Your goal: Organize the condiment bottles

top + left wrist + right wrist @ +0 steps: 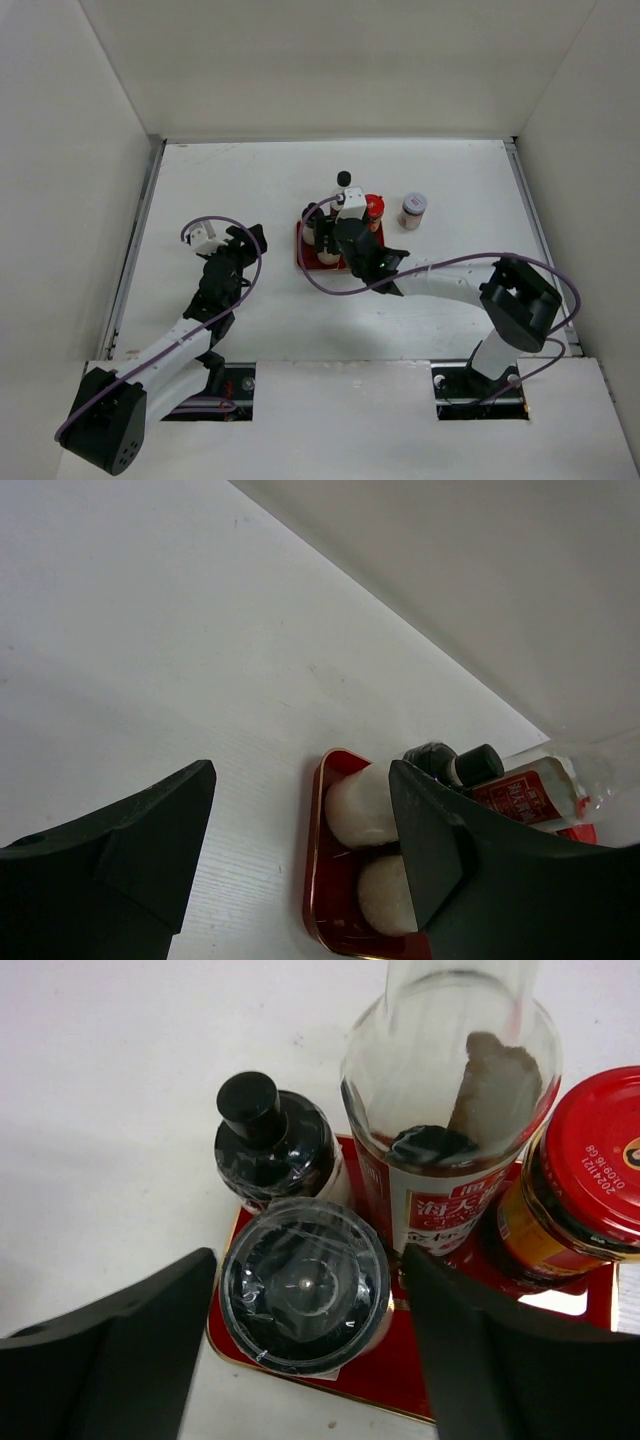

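In the right wrist view a shaker (303, 1285) with a dark lid under clear wrap stands on the near left corner of the red tray (455, 1385). My right gripper (307, 1260) is open, its fingers on either side of the shaker with a narrow gap at each side. Behind the shaker stand a short black-capped bottle (270, 1145), a tall bottle (450, 1120) and a red-lidded jar (590, 1160). A white-lidded jar (413, 210) stands on the table right of the tray (303, 255). My left gripper (252, 240) is open and empty, left of the tray.
White walls close the table on the left, back and right. The left wrist view shows bare table between the left fingers (150, 840) and the tray's rim (315, 880). The right arm (450, 280) reaches across from the lower right.
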